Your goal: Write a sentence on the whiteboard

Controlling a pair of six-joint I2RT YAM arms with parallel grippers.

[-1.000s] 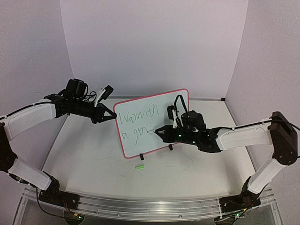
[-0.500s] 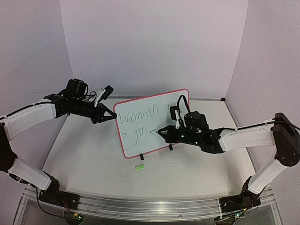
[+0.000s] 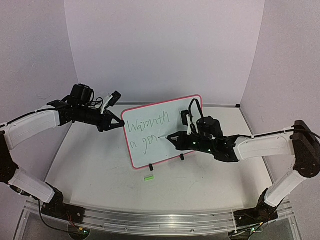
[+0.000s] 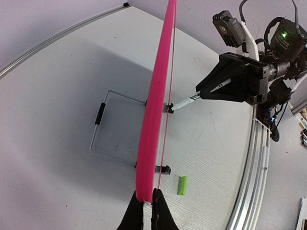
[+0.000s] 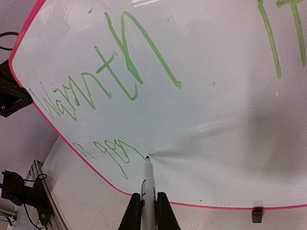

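You're writing line two: your left fingers (image 4: 135,217) pinch the whiteboard (image 3: 161,102) by its edge, upright on the surface (image 3: 100,170); your right fingers (image 5: 133,214) pinch the marker (image 5: 147,179), tip touching the sentence (image 3: 147,124) after "a gen". Next, finish "gentle" with light, steady strokes

Upright whiteboard (image 3: 150,152) on table (image 3: 90,170), cap (image 3: 148,177) before it, wire stand (image 4: 100,113) behind
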